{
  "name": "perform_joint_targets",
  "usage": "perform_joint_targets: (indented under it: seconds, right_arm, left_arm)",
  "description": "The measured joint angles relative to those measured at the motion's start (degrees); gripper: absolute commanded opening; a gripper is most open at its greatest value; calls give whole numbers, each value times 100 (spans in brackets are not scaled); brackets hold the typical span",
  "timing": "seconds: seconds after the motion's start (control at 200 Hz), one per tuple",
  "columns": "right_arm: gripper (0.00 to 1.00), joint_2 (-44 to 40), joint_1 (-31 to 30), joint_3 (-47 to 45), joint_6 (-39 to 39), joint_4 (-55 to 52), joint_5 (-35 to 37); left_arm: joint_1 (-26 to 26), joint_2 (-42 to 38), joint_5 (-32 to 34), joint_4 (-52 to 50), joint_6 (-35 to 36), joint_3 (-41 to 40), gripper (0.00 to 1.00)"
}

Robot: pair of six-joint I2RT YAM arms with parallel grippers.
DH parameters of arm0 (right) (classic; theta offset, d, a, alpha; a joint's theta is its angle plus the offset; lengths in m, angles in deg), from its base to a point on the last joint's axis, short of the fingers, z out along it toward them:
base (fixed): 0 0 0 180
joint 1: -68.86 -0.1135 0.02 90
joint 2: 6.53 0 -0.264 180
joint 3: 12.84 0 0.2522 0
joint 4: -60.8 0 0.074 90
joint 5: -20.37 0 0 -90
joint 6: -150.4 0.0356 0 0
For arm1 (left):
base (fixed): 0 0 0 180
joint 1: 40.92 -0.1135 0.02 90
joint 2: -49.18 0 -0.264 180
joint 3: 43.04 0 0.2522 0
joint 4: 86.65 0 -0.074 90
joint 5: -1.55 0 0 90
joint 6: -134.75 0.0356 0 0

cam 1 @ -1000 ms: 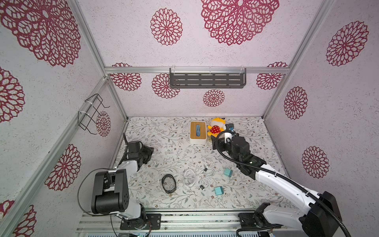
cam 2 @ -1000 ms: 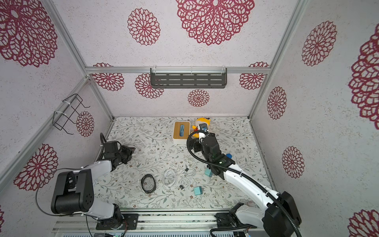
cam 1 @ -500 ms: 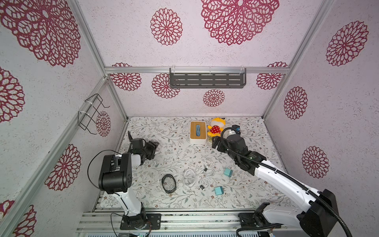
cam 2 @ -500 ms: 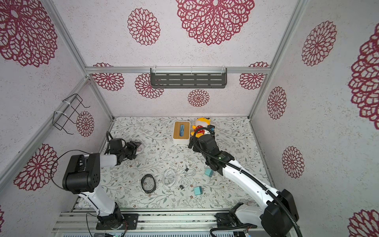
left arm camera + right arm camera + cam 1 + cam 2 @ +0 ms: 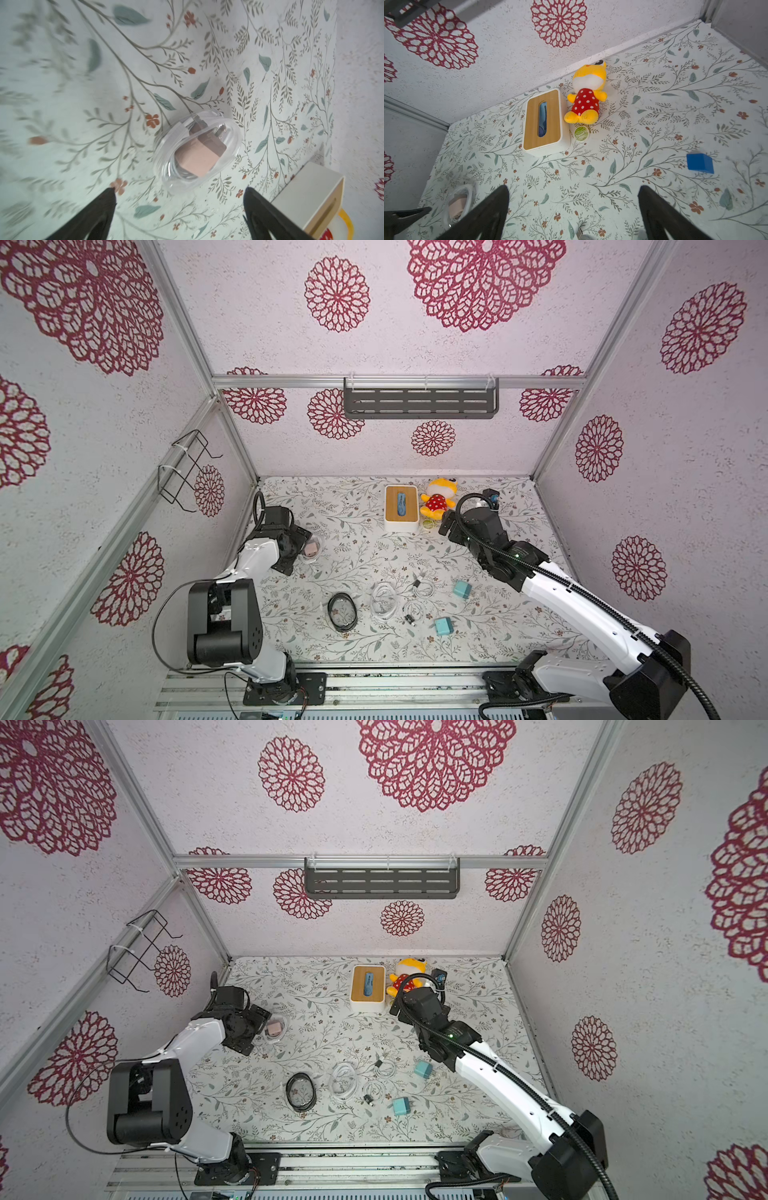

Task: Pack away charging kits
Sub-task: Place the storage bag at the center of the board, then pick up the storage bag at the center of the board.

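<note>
Left gripper (image 5: 179,188) has just spread wide; pink kit (image 5: 197,153) lies near the tabletop's (image 5: 353,531) left edge, just beyond the fingertips (image 5: 108,195), released; right gripper (image 5: 574,187) also gapes, empty; teal adapters (image 5: 462,589) (image 5: 443,626) sit toward the front edge.

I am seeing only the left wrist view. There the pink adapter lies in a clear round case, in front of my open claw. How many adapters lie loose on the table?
Observer: Two teal adapters lie loose, on the right arm's side.
Operator: And their cables?
Observer: Small white cable coils lie beside them, uncased.
Operator: Is the right claw free?
Observer: Yes, the right claw is open and empty, near the white box.
</note>
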Motion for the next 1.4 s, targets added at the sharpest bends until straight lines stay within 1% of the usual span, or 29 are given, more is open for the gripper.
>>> perform_joint_targets:
  seconds: [0.06, 0.12, 0.165, 0.235, 0.33, 0.38, 0.44, 0.475, 0.55, 0.63, 0.675, 0.705, 0.77, 0.805, 0.82, 0.871, 0.931, 1.016, 1.066, 1.151, 1.196, 1.296, 1.401]
  right_arm:
    - [99, -4, 13, -7, -24, -81, -9]
    - [99, -37, 20, -76, -50, -55, -68]
    - [99, -94, 24, -181, -55, -4, -138]
    - [98, -151, 24, -315, -57, 13, -267]
    - [94, -87, 24, -332, -57, 7, -496]
    - [88, -17, 22, -337, -59, 11, -614]
    - [84, 70, 22, -389, -44, 68, -745]
    - [79, 114, 22, -455, -48, 114, -822]
    - [75, 205, 13, -621, -74, 114, -898]
    - [75, 232, 13, -831, -111, 70, -920]
    - [76, 186, 13, -994, -155, 87, -901]
    - [77, 116, 11, -1165, -195, 125, -848]
    - [75, -79, 17, -1598, -195, 223, -671]
    - [74, -184, 24, -1829, -184, 260, -590]
    - [74, -236, 31, -1932, -190, 273, -549]
    - [74, -376, 46, -2238, -184, 343, -433]
    - [74, -483, 55, -2463, -192, 417, -258]
    - [76, -645, 61, -2649, -195, 616, 177]
    - [76, -765, 87, -2741, -197, 791, 455]
    - [76, -859, 254, -2857, -260, 1141, 859]
    - [76, -831, 404, -2859, -323, 1270, 1014]
    - [76, -710, 750, -2857, -481, 1475, 1375]
    - [78, -678, 1067, -3014, -597, 1635, 1740]
  left_arm:
    - [107, -372, 457, -391, 28, 212, 98]
    - [162, -767, 726, -501, 109, 278, 98]
    - [175, -1045, 809, -463, 188, 210, 98]
    - [168, -1349, 717, -369, 308, 13, 98]
    - [247, -1329, 682, -522, 479, 46, 98]
    - [413, -1191, 793, -774, 605, 299, 98]
    - [682, -1038, 935, -964, 745, 693, 100]
    - [841, -973, 994, -1021, 813, 903, 99]
    - [1296, -848, 1137, -1182, 957, 1318, 94]
    - [1967, -669, 1307, -1534, 1145, 1720, 92]
    - [2494, -579, 1451, -1716, 1268, 1853, 89]
    - [2949, -546, 1543, -1816, 1333, 1880, 89]
    - [3893, -531, 1711, -1978, 1412, 1829, 89]
    - [4369, -531, 1753, -2009, 1453, 1788, 88]
    - [4647, -527, 1749, -2024, 1471, 1775, 88]
    - [5294, -505, 1853, -2039, 1521, 1766, 88]
    - [5947, -417, 2122, -2098, 1519, 1810, 88]
    - [6669, -59, 2671, -2280, 1386, 1969, 88]
    - [6955, 223, 2935, -2339, 1296, 2035, 88]
    - [7217, 883, 3246, -2494, 1119, 2186, 81]
    - [7250, 1259, 3353, -2634, 1049, 2345, 79]
    - [7252, 2149, 3620, -2970, 822, 2839, 78]
    - [7246, 2745, 3816, -3244, 640, 3187, 78]
